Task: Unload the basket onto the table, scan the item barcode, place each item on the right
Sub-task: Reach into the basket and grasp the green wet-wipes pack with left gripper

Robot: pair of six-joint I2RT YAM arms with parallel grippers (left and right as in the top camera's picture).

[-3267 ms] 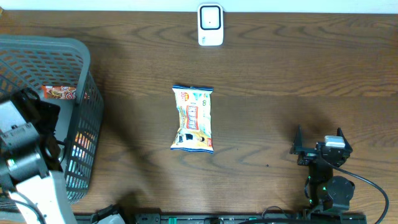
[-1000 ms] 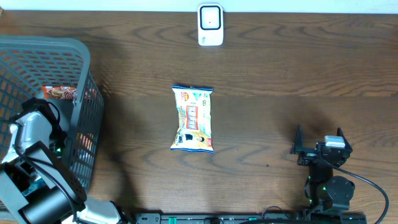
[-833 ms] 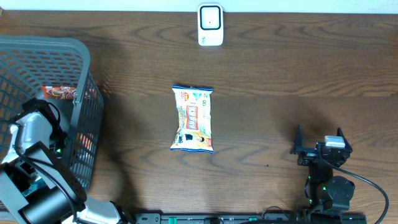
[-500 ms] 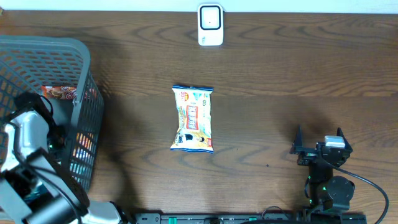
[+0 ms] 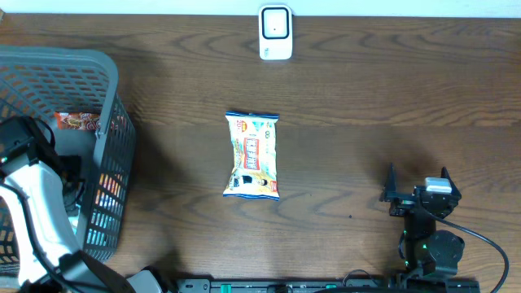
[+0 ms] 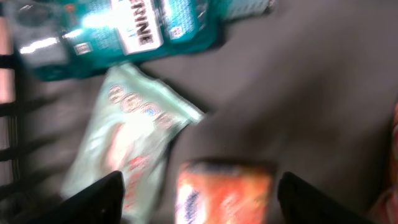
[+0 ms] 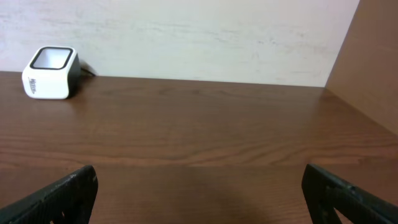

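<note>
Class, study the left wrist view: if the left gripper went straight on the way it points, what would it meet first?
Probably the orange packet, lying straight ahead between the open jaws of the left gripper, on the basket floor. The picture is blurred, so depth is unclear.

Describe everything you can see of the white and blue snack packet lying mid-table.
The white, blue and yellow printed snack packet is a sealed, pillow-shaped pouch of glossy plastic film with crimped seams at both short ends. It lies flat, printed face up, near the middle of the dark wooden table, one short end pointing toward the white barcode scanner at the far edge. Only the table touches it; its print is too small to read.
</note>
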